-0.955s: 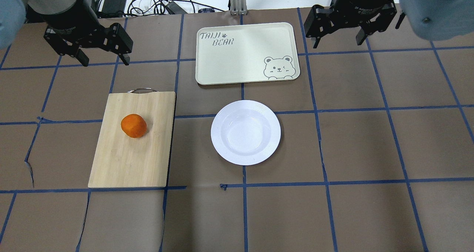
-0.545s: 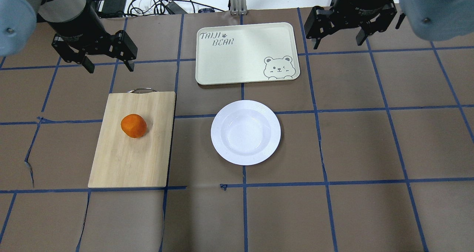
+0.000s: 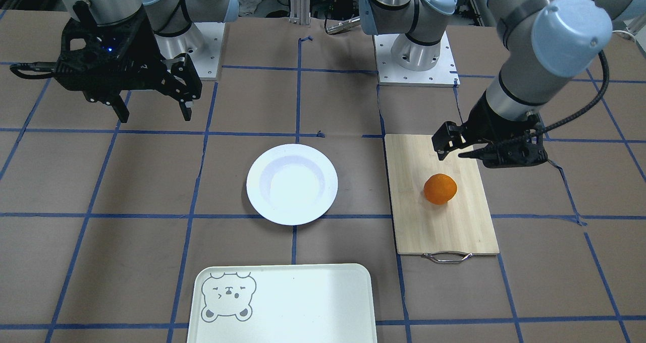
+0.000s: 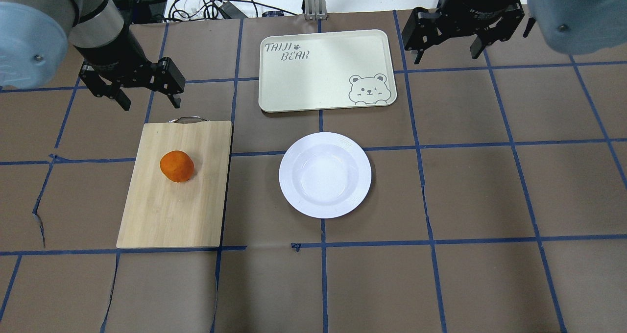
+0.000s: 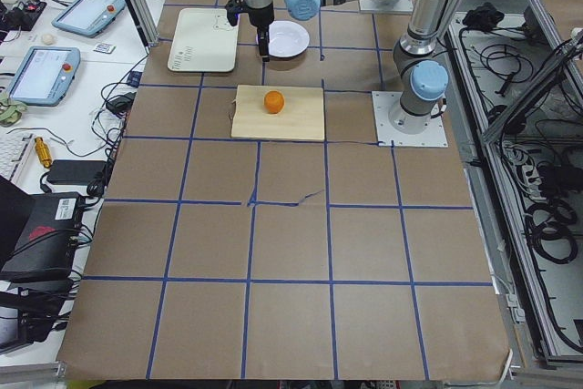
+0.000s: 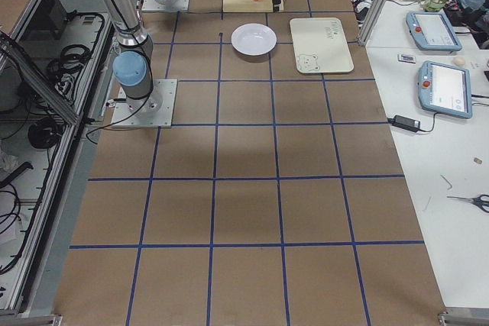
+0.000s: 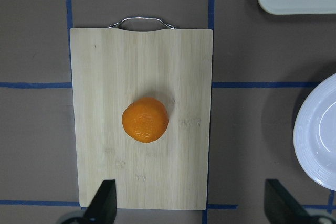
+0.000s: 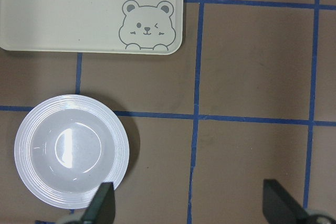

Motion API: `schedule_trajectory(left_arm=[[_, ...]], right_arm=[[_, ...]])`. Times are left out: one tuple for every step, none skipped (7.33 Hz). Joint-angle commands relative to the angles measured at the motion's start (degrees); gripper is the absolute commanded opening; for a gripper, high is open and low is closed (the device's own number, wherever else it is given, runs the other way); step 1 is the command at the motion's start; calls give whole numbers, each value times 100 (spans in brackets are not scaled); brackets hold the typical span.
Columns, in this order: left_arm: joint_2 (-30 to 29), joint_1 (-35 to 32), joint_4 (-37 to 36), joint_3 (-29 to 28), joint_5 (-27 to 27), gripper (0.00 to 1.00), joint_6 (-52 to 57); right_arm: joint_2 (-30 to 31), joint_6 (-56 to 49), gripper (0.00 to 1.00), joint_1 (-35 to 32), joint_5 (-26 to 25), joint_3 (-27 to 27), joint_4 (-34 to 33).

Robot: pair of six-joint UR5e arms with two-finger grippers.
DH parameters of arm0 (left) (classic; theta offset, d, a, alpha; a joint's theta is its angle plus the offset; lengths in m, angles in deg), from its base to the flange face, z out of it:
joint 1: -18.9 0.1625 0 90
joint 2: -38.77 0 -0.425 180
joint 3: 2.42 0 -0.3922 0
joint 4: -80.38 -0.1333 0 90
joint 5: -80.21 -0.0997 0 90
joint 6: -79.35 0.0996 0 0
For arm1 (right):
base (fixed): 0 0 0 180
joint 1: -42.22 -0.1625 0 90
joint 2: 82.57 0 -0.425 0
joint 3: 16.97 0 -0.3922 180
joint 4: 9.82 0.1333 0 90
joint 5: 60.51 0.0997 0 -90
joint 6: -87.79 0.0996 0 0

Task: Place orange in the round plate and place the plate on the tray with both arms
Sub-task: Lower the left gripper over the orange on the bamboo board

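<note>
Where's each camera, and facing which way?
Front-facing: opposite the robot, facing it; left arm, right arm.
Overhead: behind the robot, looking down; left fingers, right fingers.
Exterior left: table end; left arm nearest.
Exterior right: other end; right arm nearest.
Left wrist: down on orange; left fingers.
Right wrist: down on tray; right fingers.
Both wrists share the round plate.

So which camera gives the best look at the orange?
The left wrist view: the orange sits mid-frame, dimpled skin clear, on the cutting board. Overhead and front views show it whole but smaller, the side views only a small dot, and the right wrist view misses it.
</note>
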Motion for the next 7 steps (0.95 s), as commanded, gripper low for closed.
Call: schedule_trajectory(left_arm=[[-337,469,-593,671,0,100,-81],[-565,523,-961,839,0,100,-91],[-716,524,-973,849,26,100,-100],[-804,524,-1043,823,96,100,-195],[-901,489,-1105,849,97,100,-370],[-971,489,-1131,841,106,100,-442],[-1050,489,-1210,849,114,100,-442]], right_arm=[[0,-55,100,-9,46,-32,-9],[1,-55,100,-9,46,-50,-9],[1,-55,100,-9,46,-50,-9],[1,-46,100,-9,46,-58,-1],[1,-46,100,-9,37,-59,-1],[1,-55,100,-9,37,-59,-1],[1,-46,100,-9,37,-59,8]])
